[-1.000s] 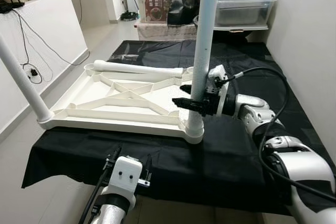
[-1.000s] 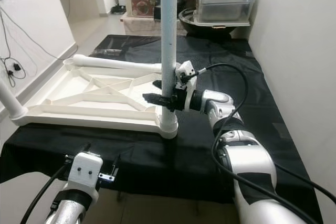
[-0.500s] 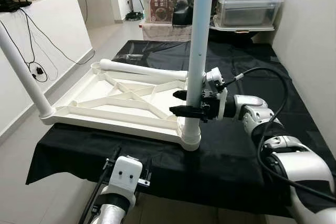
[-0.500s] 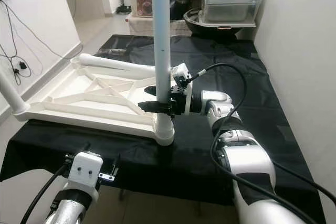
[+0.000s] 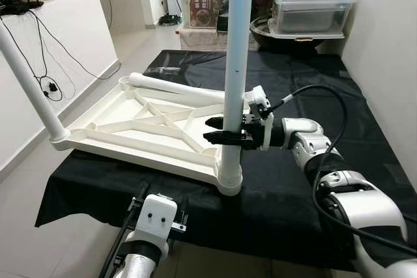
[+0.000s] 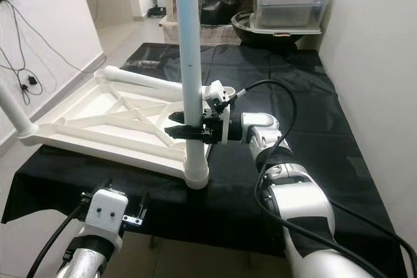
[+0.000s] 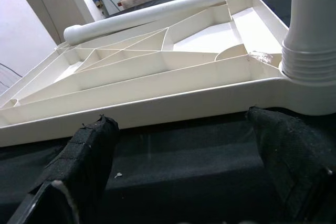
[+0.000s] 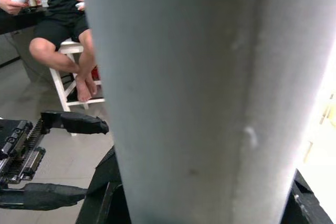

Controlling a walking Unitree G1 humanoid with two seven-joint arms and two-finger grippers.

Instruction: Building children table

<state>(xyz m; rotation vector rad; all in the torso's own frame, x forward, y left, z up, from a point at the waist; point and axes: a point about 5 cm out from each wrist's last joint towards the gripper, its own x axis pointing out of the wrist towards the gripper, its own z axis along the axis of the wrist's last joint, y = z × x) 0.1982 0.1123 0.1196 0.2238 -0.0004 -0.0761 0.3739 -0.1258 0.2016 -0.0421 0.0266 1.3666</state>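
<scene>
Right gripper (image 5: 218,131) clamps the upright white leg (image 5: 233,76) at the near right corner of the overturned tabletop (image 5: 124,136); left gripper (image 7: 184,182) hangs parted.

Low platform (image 5: 365,128) covered with black cloth (image 5: 287,187), cloth hanging over front edge. White tabletop (image 5: 146,131) lay upside down on cloth, ribbed underside up, near left side. Loose white leg (image 5: 176,86) rested across its far edge. Right half of cloth bare, slightly wrinkled.
</scene>
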